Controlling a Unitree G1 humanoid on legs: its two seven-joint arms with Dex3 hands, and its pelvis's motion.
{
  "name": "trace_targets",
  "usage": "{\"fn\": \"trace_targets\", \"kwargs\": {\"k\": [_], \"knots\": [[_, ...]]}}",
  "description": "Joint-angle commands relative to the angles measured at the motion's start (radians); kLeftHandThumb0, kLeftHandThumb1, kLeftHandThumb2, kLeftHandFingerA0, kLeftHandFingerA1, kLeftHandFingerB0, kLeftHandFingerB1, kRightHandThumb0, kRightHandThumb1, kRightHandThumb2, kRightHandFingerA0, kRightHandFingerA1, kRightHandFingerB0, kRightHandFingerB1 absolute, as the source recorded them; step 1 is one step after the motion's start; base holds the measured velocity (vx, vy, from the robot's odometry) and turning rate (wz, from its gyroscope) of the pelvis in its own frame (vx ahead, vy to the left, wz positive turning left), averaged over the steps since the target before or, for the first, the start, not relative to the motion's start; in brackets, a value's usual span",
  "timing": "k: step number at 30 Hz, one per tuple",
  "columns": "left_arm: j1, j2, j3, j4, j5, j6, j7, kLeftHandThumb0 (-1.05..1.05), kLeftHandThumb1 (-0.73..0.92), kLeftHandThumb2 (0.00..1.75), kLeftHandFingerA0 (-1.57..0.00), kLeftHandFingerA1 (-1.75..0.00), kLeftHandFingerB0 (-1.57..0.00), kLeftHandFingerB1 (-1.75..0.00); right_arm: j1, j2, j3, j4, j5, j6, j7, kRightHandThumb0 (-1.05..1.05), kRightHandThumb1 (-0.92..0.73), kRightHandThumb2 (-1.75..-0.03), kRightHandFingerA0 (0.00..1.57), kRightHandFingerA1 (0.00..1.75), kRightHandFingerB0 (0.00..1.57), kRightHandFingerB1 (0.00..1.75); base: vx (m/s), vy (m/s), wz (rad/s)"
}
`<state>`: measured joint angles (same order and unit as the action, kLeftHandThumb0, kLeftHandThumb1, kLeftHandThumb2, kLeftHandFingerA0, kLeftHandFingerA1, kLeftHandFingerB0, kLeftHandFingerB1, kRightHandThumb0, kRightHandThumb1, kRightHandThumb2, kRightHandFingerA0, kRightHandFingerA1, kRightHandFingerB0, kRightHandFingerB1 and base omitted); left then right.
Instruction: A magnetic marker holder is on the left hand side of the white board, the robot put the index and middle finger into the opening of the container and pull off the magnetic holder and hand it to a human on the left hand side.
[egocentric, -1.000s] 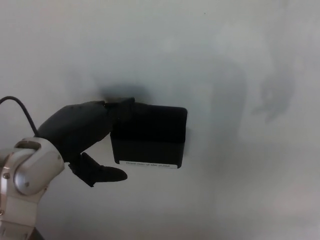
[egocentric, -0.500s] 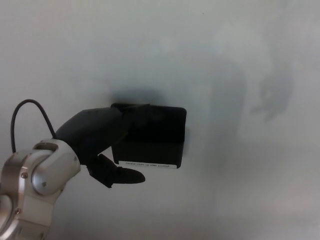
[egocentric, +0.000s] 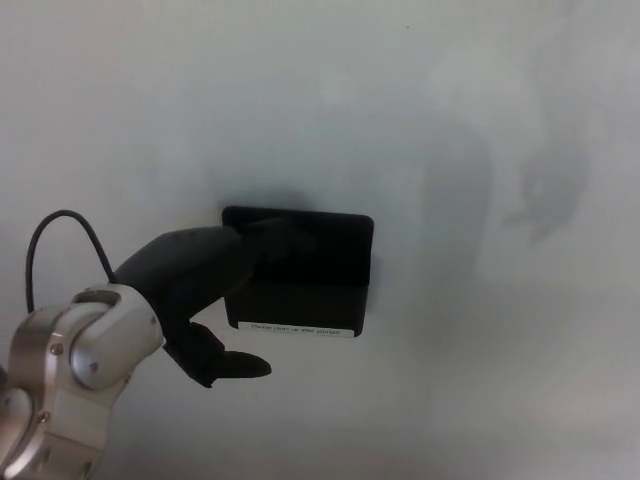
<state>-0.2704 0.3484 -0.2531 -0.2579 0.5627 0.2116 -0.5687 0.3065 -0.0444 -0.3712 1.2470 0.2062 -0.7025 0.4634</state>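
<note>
A black box-shaped magnetic marker holder (egocentric: 305, 285) sticks to the whiteboard (egocentric: 450, 110), with a white label strip along its bottom edge. My left hand (egocentric: 195, 280) comes in from the lower left. Its two fingers (egocentric: 268, 238) stretch to the right across the holder's upper left part, at its opening; how deep they sit inside is lost in the black. The thumb (egocentric: 235, 364) points right below the holder's lower left corner and does not touch it. The right hand does not show.
My silver left wrist joint (egocentric: 85, 345) and a black cable loop (egocentric: 45, 240) fill the lower left corner. Faint grey smudges (egocentric: 545, 190) mark the board at the right.
My left arm has moved right and slightly down. The fingers have gone from the holder's left edge to lying across its upper left part. The holder has stayed in place on the board.
</note>
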Motion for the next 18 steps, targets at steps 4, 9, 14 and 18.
{"fn": "trace_targets", "kwargs": {"k": [4,9,14,18], "knots": [[-0.032,0.02,0.012,0.086,-0.015,0.03,0.015,-0.71,0.52,0.57,-0.26,-0.33,-0.21,-0.29,0.002,-0.012,0.01,-0.002,-0.009,-0.003,-0.024,-0.59,-0.64,-0.6,0.81,0.55,0.55,0.38,0.0,0.0,0.0],[-0.038,0.028,0.01,0.116,-0.023,0.037,0.014,-0.72,0.52,0.57,-0.26,-0.33,-0.21,-0.28,0.001,-0.01,0.007,-0.005,0.005,-0.005,-0.001,-0.55,-0.65,-0.6,0.81,0.56,0.56,0.38,0.0,0.0,0.0],[-0.05,0.033,0.004,0.15,-0.034,0.036,0.014,-0.72,0.52,0.57,-0.25,-0.32,-0.21,-0.28,0.0,-0.007,0.001,-0.005,0.014,-0.001,0.013,-0.53,-0.66,-0.6,0.8,0.54,0.55,0.38,0.0,0.0,0.0],[-0.088,0.039,-0.011,0.195,-0.037,0.042,-0.009,-0.33,0.21,0.86,-0.08,-0.5,-0.07,-0.49,-0.002,-0.008,0.005,-0.006,0.007,-0.004,0.005,-0.57,-0.66,-0.6,0.8,0.55,0.54,0.38,0.0,0.0,0.0]]}}
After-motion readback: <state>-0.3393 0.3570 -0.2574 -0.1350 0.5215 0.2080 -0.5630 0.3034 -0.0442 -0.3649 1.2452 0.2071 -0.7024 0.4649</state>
